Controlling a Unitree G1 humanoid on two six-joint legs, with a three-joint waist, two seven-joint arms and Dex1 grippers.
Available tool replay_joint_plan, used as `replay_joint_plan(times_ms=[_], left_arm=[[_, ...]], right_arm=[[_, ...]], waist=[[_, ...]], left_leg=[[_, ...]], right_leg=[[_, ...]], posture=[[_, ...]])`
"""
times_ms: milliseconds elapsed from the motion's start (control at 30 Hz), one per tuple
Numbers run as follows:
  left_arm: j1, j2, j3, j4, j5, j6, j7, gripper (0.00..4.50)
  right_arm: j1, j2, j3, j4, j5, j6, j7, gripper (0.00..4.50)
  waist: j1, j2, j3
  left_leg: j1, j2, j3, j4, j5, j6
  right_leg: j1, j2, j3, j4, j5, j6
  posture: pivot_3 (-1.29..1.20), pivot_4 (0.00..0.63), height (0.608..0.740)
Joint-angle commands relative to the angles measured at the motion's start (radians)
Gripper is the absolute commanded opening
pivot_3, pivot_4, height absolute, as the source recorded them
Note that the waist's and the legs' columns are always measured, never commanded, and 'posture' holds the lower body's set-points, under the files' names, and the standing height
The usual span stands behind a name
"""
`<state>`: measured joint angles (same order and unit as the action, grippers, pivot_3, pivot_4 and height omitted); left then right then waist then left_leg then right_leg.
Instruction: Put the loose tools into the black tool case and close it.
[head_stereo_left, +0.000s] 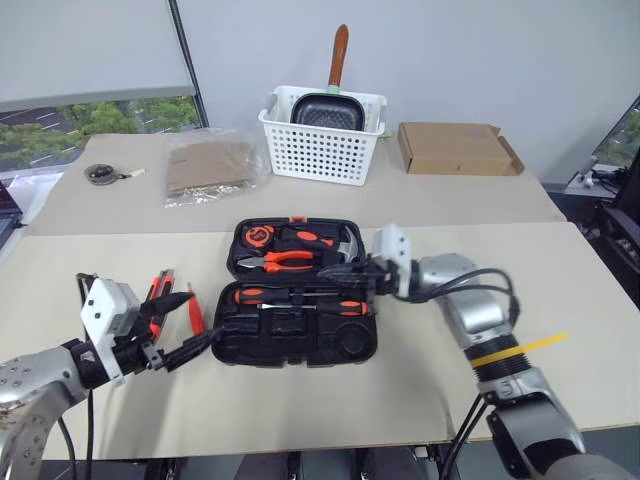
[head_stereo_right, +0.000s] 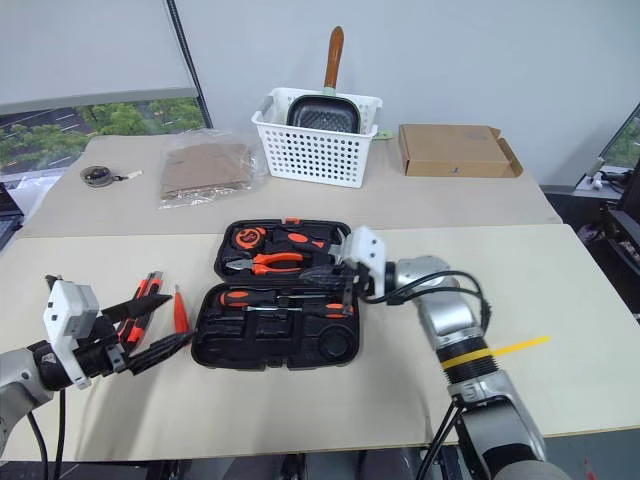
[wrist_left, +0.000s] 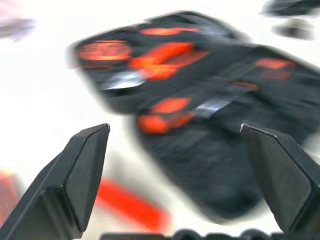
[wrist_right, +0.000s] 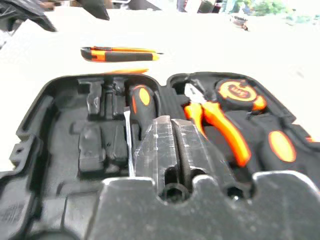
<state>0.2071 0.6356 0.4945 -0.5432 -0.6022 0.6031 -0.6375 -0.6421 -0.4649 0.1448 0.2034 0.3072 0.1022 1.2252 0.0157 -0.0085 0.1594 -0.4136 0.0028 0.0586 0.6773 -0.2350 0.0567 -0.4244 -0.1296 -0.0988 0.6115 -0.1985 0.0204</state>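
Open flat at the middle of the table (head_stereo_left: 300, 400): the black case (head_stereo_left: 300, 345), lid half on the far side so that every slot faces up for loading. Already bedded in the near half, two long screwdrivers (head_stereo_left: 300, 297), lying left to right along their moulded grooves. Seated in the far half, pliers (head_stereo_left: 290, 260).

Left on the bare table, just beside the case's left edge: a utility knife (wrist_right: 120, 53) and, nearer the case, a slim orange screwdriver (head_stereo_right: 180, 310). Far off on the left, possibly the small tape roll (head_stereo_left: 100, 174), too small to tell for sure.

Hovering over the screwdrivers from the right, the right gripper (wrist_right: 172, 125), fingers barely parted and pinching nothing, as after a release.

Reaching in low from the near left, the left gripper (wrist_left: 175, 135), fingers spread wide beside the two loose tools, likely readying a pickup. Lid not yet shut.
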Motion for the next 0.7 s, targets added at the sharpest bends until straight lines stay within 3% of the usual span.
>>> replay_joint_plan(times_ms=[33,300,700], left_arm=[[-0.050,-0.093,0.030,-0.110,-0.021,0.094,0.246,4.50],[-0.079,-0.238,-0.076,-0.199,0.060,0.324,0.582,4.50],[-0.218,-0.349,-0.185,-0.118,0.148,0.508,0.753,4.50]], right_arm=[[-0.016,-0.060,-0.062,-0.043,0.082,0.043,0.074,1.87],[-0.004,-0.155,-0.117,-0.114,0.166,0.118,0.145,4.45],[0.001,-0.237,-0.165,-0.155,0.166,0.128,0.121,4.45]], waist=[[0.000,-0.002,0.000],[-0.003,-0.003,0.001],[0.010,-0.005,0.002]], left_leg=[[0.000,0.000,0.000,0.000,0.000,0.000],[-0.001,0.001,0.001,-0.001,0.000,0.001],[-0.001,0.000,0.001,0.001,0.000,0.000]], right_leg=[[0.001,0.000,0.001,0.000,0.001,0.000],[0.001,0.001,0.001,0.001,0.005,-0.006],[0.002,0.001,0.001,0.001,0.003,-0.003]], posture=[[0.00,0.150,0.700],[0.00,0.150,0.700],[0.00,0.150,0.700]])
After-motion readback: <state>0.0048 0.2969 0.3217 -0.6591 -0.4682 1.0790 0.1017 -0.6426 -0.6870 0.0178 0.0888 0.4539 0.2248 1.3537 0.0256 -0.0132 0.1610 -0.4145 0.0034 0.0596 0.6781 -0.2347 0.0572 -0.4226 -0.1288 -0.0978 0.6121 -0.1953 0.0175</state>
